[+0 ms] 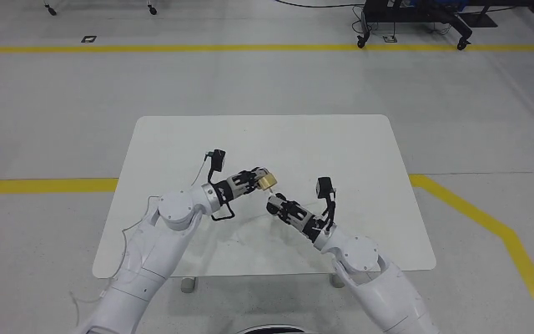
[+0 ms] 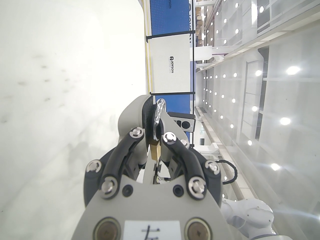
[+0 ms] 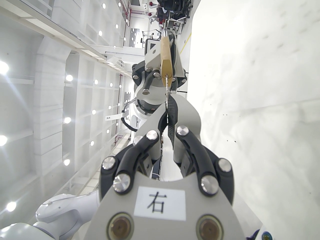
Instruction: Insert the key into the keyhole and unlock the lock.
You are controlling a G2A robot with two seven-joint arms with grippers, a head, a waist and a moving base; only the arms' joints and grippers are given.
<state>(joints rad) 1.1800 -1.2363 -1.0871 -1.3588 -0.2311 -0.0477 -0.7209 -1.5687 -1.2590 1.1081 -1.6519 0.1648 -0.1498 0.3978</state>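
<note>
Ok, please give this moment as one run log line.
left gripper shut on lock | right gripper shut on key | key tip at keyhole

A one-character label (image 2: pixel 152 229) is stuck on the left gripper (image 2: pixel 156 123), another label (image 3: pixel 160 202) on the right gripper (image 3: pixel 170 102); lettering is printed on a blue panel (image 2: pixel 168 3) and a white panel (image 2: pixel 170 66).

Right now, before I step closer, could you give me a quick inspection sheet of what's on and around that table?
Surface: white table, faint specks.
Job's things: brass lock held over the table; key blade at its keyhole end, depth unclear.
Clutter: nothing seen.
Pincers: left pincer shut on lock; right pincer shut on key.
Cables: black lead loops at left wrist.
Surroundings: yellow floor lines; wheeled stand beyond the table.
</note>
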